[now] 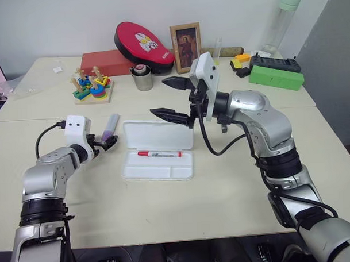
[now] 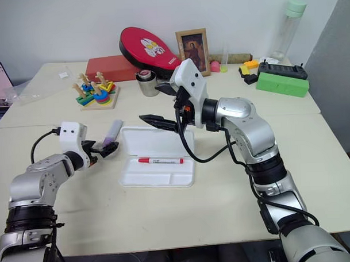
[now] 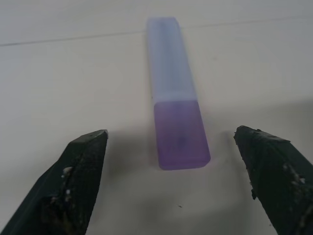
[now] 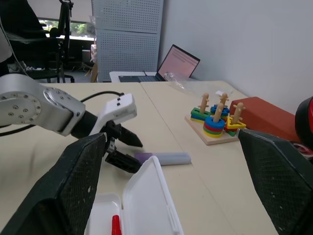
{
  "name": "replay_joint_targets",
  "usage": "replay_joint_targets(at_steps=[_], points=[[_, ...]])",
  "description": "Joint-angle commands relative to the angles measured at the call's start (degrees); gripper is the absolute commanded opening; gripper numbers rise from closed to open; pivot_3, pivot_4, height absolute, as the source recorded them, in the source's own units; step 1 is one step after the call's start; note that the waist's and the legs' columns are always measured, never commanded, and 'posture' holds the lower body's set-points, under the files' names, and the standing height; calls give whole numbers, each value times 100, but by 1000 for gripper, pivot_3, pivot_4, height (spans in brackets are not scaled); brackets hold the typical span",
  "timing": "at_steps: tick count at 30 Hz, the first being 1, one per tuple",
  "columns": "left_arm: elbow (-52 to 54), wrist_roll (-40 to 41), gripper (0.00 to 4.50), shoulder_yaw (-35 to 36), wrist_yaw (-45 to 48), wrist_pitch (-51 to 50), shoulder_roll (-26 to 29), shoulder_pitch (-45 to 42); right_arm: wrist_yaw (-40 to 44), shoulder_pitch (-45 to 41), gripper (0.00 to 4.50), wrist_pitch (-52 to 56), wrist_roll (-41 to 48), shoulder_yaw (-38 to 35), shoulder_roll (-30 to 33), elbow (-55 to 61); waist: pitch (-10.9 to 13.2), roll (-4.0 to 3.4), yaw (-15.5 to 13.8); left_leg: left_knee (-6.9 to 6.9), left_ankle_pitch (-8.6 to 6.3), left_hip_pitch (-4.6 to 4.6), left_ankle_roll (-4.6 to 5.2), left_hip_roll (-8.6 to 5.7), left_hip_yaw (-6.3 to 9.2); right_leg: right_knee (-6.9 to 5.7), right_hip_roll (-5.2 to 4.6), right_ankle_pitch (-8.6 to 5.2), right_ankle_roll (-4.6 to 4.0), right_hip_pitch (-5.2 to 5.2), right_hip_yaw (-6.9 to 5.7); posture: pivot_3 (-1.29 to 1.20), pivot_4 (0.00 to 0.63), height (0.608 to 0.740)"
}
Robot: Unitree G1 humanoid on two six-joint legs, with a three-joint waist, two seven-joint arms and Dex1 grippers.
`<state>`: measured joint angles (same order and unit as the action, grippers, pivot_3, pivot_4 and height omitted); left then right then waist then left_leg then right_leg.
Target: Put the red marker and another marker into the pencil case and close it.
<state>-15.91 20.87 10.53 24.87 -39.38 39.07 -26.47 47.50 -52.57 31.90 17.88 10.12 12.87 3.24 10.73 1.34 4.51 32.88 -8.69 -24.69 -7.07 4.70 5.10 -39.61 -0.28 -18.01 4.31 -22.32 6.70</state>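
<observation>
I'm looking at the pencil case (image 1: 157, 150), lying open on the table (image 1: 223, 198) with its lid tipped back, and I'll place the pens in it. The red marker (image 1: 159, 154) is already inside, lying flat along the tray's rear compartment. So the first pen is in; the step I'm on is fetching the second one.

That's the purple marker (image 3: 177, 93), lying on the table just beside the case's left edge, its darker end toward me. My left gripper (image 3: 178, 176) sits low at that near end, fingers spread wide, one on either side of the barrel and neither touching it.

My right gripper (image 1: 175, 99) hangs above the case's back edge, over the raised lid, fingers wide apart and holding nothing.

Next, as I judge it: push the left gripper a little further along the barrel, pinch, lift, carry it across to the free front compartment. The short barrel could roll or skid if the fingers meet unevenly. Then the lid wants folding shut.
</observation>
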Motion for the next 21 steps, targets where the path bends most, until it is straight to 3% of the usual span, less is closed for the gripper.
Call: replay_joint_targets(at_steps=[1, 12, 18, 21], points=[[-140, -201, 3369, -41, 95, 138, 14, -194, -66, -107, 4500, 16, 139, -138, 40, 293, 0, 0, 1, 0, 0, 0, 0, 0, 1, -1, 0, 0, 0, 1, -1, 0, 150, 740], [-309, -362, 1220, 85, 136, 356, -113, -271, -107, -128, 4500, -78, 177, -113, 106, 234, 0, 0, 8, 3, 0, 0, 0, -1, 2, -4, -1, 0, 0, 1, -2, 0, 150, 740], [-156, -122, 1210, 644, -11, 806, -190, -338, 176, 28, 4500, 63, 442, -209, 346, 430, 0, 0, 6, 3, 0, 0, 0, -1, 3, -4, -1, 0, 0, 1, -2, 0, 150, 740], [688, 425, 1210, 1064, 636, 1412, -213, -252, 518, 294, 4500, 321, 915, -343, 634, 893, 0, 1, -5, 2, 0, -3, 0, 0, 5, -2, -1, 0, 0, 1, -5, 0, 150, 740]])
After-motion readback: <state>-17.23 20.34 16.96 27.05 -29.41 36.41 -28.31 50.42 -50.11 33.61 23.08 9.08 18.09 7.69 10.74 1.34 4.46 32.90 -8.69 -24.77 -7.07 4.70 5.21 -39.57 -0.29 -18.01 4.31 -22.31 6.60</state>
